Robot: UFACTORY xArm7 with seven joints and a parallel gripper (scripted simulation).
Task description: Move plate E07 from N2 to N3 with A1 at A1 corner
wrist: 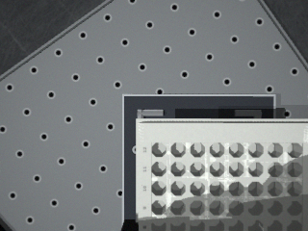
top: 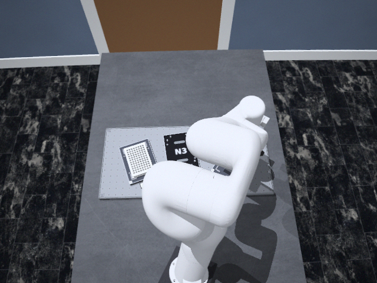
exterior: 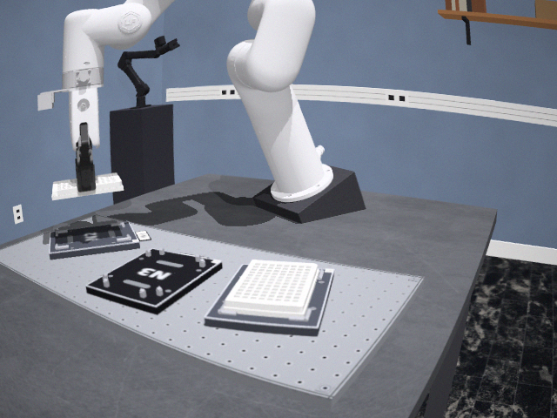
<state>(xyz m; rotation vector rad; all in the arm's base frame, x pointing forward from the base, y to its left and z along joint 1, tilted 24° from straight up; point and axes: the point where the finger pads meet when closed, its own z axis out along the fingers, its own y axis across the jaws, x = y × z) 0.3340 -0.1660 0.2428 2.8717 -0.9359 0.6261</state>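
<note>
My gripper (exterior: 84, 182) is shut on plate E07 (exterior: 88, 192), a white well plate, and holds it level in the air above nest N2 (exterior: 93, 237), which stands empty at the far left of the deck. In the wrist view the plate (wrist: 221, 178) fills the lower right, with N2's dark base (wrist: 192, 108) showing behind it. Nest N3 (exterior: 154, 282) is a black plate with pegs, empty, in the middle of the deck; it also shows in the overhead view (top: 180, 150). Plate E01 (exterior: 271, 287) sits on nest N1 (exterior: 270, 317) at the right; it also shows in the overhead view (top: 138, 158).
The nests stand on a grey perforated deck plate (exterior: 216, 324) on a dark table. A small sign (exterior: 142, 235) lies next to N2. The arm's base (exterior: 310, 198) stands behind the deck. A black camera stand on a pedestal (exterior: 141, 148) stands beyond the table.
</note>
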